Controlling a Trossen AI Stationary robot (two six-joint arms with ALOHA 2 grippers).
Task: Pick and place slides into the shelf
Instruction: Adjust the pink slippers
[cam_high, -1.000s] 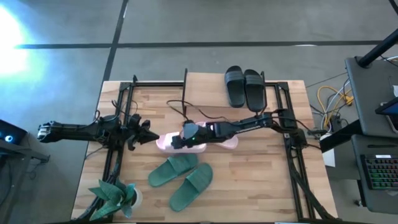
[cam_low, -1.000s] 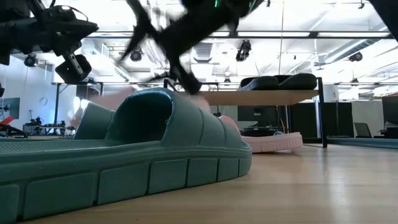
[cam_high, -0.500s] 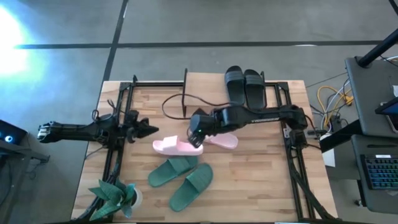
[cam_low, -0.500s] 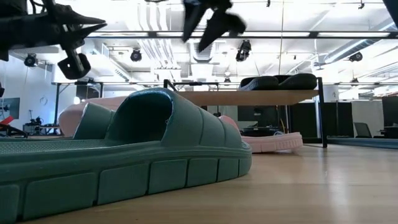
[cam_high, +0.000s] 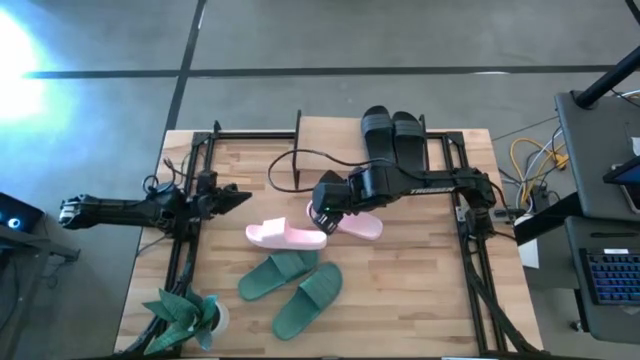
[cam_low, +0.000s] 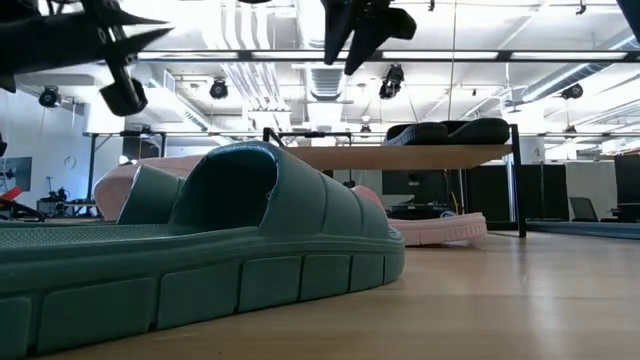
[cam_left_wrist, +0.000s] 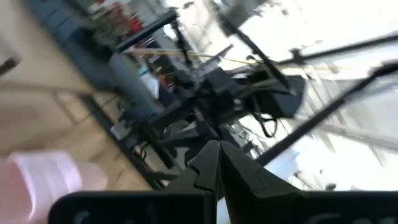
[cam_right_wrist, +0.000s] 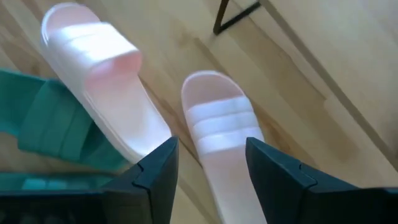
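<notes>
The 2 black slides (cam_high: 393, 138) sit side by side on the shelf (cam_high: 330, 135) at the desk's (cam_high: 420, 290) far edge. In front of the shelf lie the 2 pink slides (cam_high: 287, 236), almost touching, and nearer than those the 2 green slides (cam_high: 292, 282) lie at an angle. My right pincer (cam_high: 322, 213) hangs above the pink pair, fingers (cam_right_wrist: 155, 171) parted and holding nothing. My left pincer (cam_high: 237, 194) waits off to the shelf's left, above the desk, tips pressed together and empty.
</notes>
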